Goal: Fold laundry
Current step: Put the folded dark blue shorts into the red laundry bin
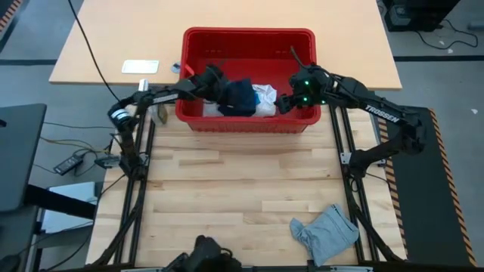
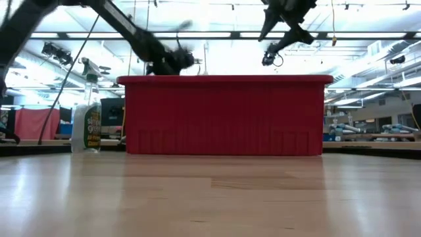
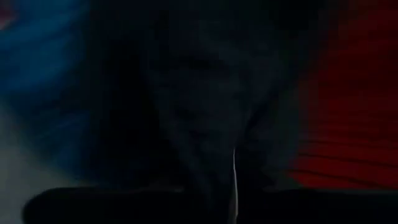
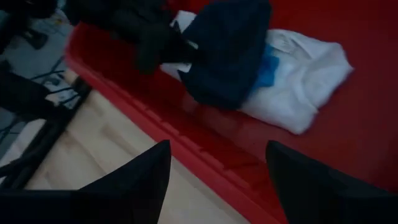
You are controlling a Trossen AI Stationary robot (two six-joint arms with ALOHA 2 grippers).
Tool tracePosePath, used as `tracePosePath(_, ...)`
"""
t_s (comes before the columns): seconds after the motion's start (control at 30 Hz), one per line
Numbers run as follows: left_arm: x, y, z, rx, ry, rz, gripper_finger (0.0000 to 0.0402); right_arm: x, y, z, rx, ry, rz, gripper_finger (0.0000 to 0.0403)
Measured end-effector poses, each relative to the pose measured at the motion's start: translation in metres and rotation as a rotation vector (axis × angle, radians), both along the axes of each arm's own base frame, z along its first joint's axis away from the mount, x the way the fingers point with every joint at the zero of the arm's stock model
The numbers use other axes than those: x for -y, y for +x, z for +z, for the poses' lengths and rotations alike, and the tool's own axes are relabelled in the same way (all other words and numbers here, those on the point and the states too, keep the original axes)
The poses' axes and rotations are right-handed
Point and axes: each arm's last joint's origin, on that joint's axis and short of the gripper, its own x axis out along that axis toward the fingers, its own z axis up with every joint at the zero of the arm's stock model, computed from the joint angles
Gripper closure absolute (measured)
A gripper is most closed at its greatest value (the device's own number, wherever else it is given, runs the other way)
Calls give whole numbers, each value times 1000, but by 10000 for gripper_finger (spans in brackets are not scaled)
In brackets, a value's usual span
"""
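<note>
- We see the right gripper [image 1: 286, 104] with jaws spread, over the red basket [image 1: 198, 36].
- We see the left gripper's [image 1: 219, 89] jaws nearly closed against the navy cloth [image 1: 239, 97].
- White cloth [image 1: 265, 95] sits beside it; grey cloth [image 1: 327, 233] lies on the table [image 1: 227, 189].

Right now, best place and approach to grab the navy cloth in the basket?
Take the navy cloth at its raised, bunched top, coming from above. It sits heaped on the white cloth inside the red basket, whose walls likely block a side approach. The left gripper is already at its left edge, so the open right gripper should probably take the right side.
</note>
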Motion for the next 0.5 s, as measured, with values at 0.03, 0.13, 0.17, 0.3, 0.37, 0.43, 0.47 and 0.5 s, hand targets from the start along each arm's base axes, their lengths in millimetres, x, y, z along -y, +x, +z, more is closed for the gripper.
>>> tracePosePath(0.03, -4, -1, -12, -49, -26, 34, 338, 1, -2, -1, -11, 10, -10, 135)
tracePosePath(0.13, -13, -5, -36, -116, -88, 66, 303, 2, -6, -4, -51, 44, -35, 135)
tracePosePath(0.17, -15, -6, -39, -118, -101, 63, 290, 2, -8, -6, -69, 54, -42, 135)
tracePosePath(0.3, -14, -8, -37, -99, -119, 17, 236, 2, -11, -8, -108, 69, -81, 135)
tracePosePath(0.37, -12, -11, -25, -83, -95, 3, 211, 1, -11, -9, -109, 70, -82, 135)
tracePosePath(0.43, -10, -17, -5, -52, -42, -5, 188, 2, -12, -9, -104, 79, -97, 135)
tracePosePath(0.47, -11, -21, 5, -33, -10, -7, 177, 2, -12, -9, -101, 84, -104, 135)
tracePosePath(0.5, -12, -27, 15, -17, 20, -3, 166, 3, -12, -9, -100, 85, -106, 135)
